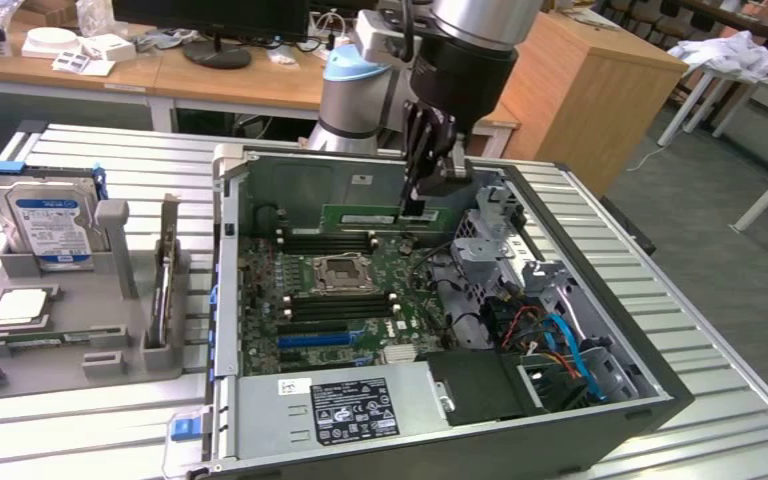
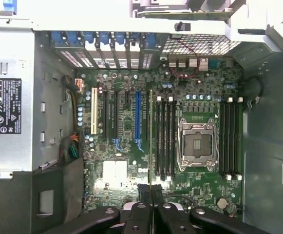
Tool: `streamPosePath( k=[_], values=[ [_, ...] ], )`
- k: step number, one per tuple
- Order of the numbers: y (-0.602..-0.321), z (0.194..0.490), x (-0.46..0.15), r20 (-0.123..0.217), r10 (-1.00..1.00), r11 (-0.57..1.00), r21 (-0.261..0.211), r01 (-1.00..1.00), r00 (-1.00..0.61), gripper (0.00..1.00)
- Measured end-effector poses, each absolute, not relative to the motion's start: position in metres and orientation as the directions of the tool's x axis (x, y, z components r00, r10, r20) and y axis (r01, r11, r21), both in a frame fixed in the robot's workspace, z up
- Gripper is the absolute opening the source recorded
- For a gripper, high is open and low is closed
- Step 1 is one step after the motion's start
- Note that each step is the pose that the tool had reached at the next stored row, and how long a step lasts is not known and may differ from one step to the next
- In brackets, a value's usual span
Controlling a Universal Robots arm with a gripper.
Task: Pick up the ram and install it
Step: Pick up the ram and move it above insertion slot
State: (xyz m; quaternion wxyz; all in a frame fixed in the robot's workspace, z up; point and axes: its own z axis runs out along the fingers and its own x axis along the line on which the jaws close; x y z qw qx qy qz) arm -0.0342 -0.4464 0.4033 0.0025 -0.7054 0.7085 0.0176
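Holding the ram over the open computer case.
Clenched on it near one end with the gripper, level and on edge, raised above the motherboard and close over the black memory slots on the far side of the processor socket. From the wrist view, seen edge-on as a thin line parallel to the memory slots, between a blue expansion slot and the nearest slot bank. Not seated in any slot, as far as can be told. On the desk at the exterior view's left, a grey holder with an upright hard drive and a flat silver processor chip.
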Motion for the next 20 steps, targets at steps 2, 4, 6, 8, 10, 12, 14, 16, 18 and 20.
streamPosePath(
  k=[2, 4, 6, 8, 10, 12, 14, 16, 18, 20],
  values=[
    [-0.444, 0.403, -0.034, -0.028, -1.000, 0.004, 0.021, -1.000, -0.005, 0.12],
    [-0.441, 0.403, -0.035, -0.028, -1.000, 0.004, 0.021, -1.000, -0.005, 0.12],
    [-0.439, 0.403, -0.035, -0.028, -1.000, 0.004, 0.021, -1.000, -0.005, 0.12],
    [-0.436, 0.403, -0.035, -0.028, -1.000, 0.004, 0.021, -1.000, -0.005, 0.12],
    [-0.434, 0.403, -0.036, -0.028, -1.000, 0.005, 0.021, -1.000, -0.005, 0.12],
    [-0.432, 0.403, -0.036, -0.028, -1.000, 0.005, 0.021, -1.000, -0.005, 0.12],
    [-0.430, 0.403, -0.036, -0.028, -1.000, 0.005, 0.021, -1.000, -0.005, 0.12],
    [-0.428, 0.402, -0.037, -0.028, -1.000, 0.005, 0.021, -1.000, -0.005, 0.12],
    [-0.427, 0.402, -0.037, -0.028, -1.000, 0.005, 0.021, -1.000, -0.005, 0.12],
    [-0.426, 0.402, -0.038, -0.028, -1.000, 0.005, 0.021, -1.000, -0.005, 0.12]
  ],
)
